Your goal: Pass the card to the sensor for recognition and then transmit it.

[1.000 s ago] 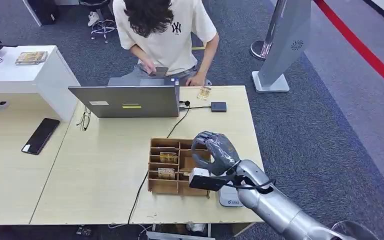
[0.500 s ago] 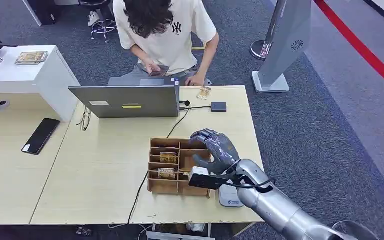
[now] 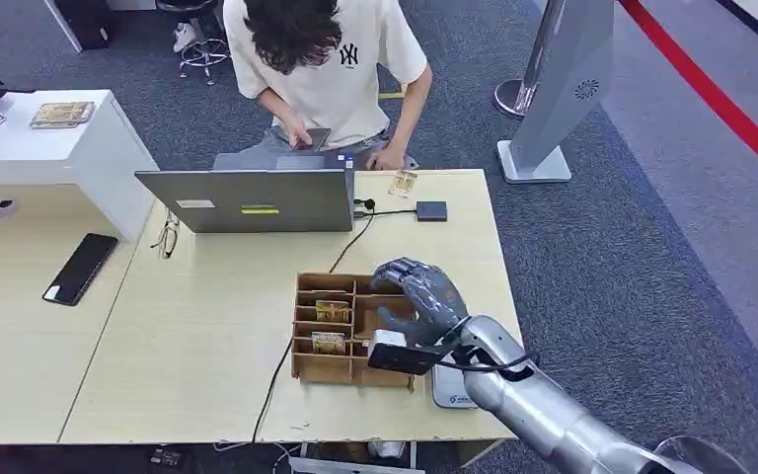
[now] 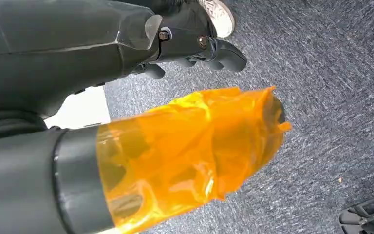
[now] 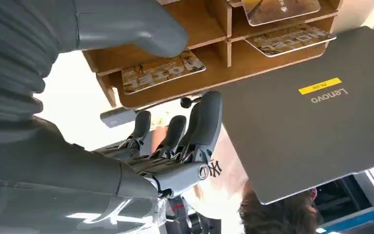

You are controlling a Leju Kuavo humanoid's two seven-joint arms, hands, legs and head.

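Over the right side of the wooden tray (image 3: 305, 373), the right hand (image 3: 419, 297) hung with its fingers (image 5: 205, 122) apart and gently curved and its thumb (image 5: 141, 24) spread wide, holding nothing. A second earlier those fingers had been curled into a rounder fist above the same compartments; half a second earlier they had begun to unfold, and by this moment they had opened further and the hand had dipped slightly toward the tray's left. To my eye that read as the hand being readied to reach down for a card, so the task was at its very start: no card had been lifted, let alone shown to the sensor. In the wrist view, one card (image 5: 163, 71) lay flat in the compartment nearest the thumb, with two more cards (image 5: 280, 9) in compartments farther along. The head view showed two cards (image 3: 332, 311) in the middle slots of the tray, which sat on the table (image 3: 197, 346) just beside a white reader (image 3: 451, 388) that the forearm partly hid. A cable ran from the tray area up to a laptop (image 3: 257, 200), and a small dark box (image 3: 431, 210) lay near the far edge; which of the two devices was the sensor I could not tell. Behind the laptop a person (image 3: 326, 69) bent over a phone. The left hand (image 4: 195, 46) hung beside the body over the carpet, fingers open, holding nothing.
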